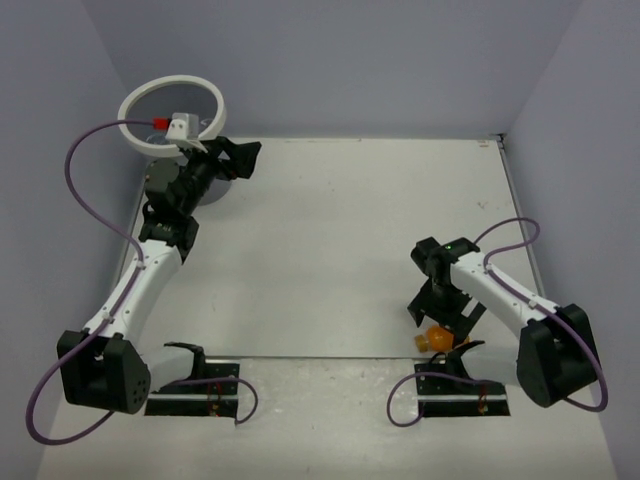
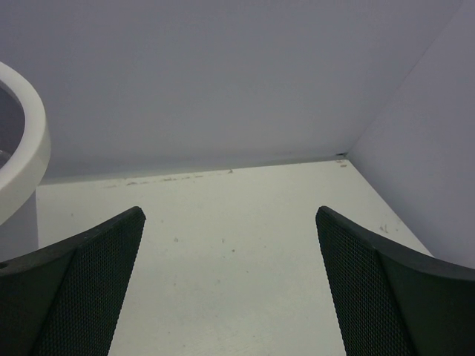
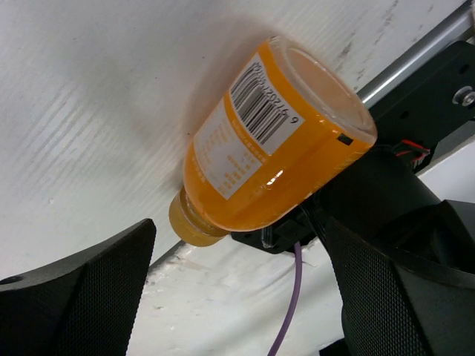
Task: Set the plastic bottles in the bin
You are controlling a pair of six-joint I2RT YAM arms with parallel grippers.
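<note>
Bin (image 1: pixel 172 80) seen at far left corner of table (image 1: pixel 350 230). Left gripper (image 2: pixel 228 215) held just beside bin rim, jaws spread wide, nothing held. Orange bottle (image 3: pixel 274 148) laid on side at near right table edge, beside right arm's base. Right gripper (image 3: pixel 239 237) poised close over bottle, jaws spread wide, bottle not gripped.

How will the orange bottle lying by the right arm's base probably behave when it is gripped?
The orange bottle lies on its side and looks round, so a nudge would likely roll it. It seems empty, so probably light for its size. Its glossy surface may slip in a grip.
</note>
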